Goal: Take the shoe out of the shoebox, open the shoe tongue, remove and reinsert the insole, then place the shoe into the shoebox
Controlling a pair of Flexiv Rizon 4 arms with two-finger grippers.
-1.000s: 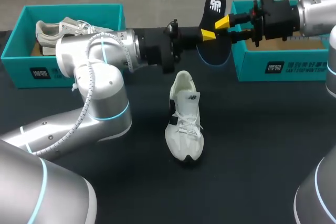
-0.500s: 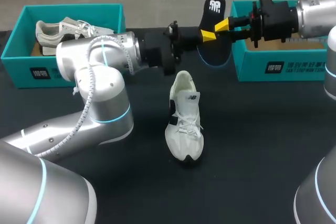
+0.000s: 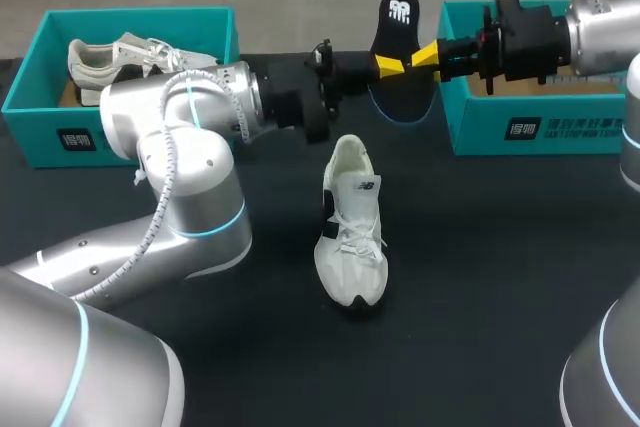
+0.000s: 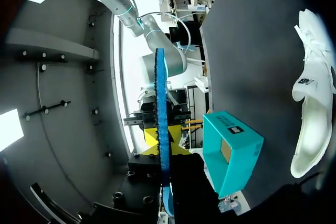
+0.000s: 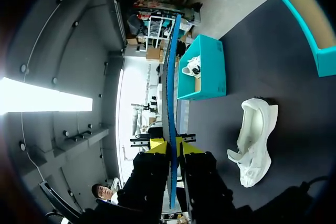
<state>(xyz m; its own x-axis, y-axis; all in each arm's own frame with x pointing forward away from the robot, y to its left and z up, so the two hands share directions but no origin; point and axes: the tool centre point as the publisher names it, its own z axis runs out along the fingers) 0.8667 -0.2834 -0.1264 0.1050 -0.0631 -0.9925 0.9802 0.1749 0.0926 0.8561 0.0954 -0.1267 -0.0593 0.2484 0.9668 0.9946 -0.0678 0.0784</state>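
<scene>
The two arms are meeting over the far middle of the table [image 3: 480, 277]. The left arm [image 3: 190, 147] is coming in from the left and the right arm [image 3: 600, 27] from the right.

Two teal boxes are sitting along the far edge: the left box [image 3: 60, 137] and the right box [image 3: 540, 127].

There are two shoes. The white shoe [image 3: 350, 227] is lying on the table between the boxes, nearer than both, with its opening facing up. The second shoe [image 3: 110, 57] is resting inside the left box.

The one insole [image 3: 400, 22] is hanging in the air at the far middle, well above the white shoe. The left gripper [image 3: 383, 65] and the right gripper [image 3: 428, 53] are both pinching it, their jaws closed on its two flat faces.

The insole is looking thin, light and bendy, so it is probably sagging if held only at one end. Gripping across the heel half is likely working best. The white shoe seems light, with a soft upper. Its firmer heel collar or sole edge is probably the place to take hold.
</scene>
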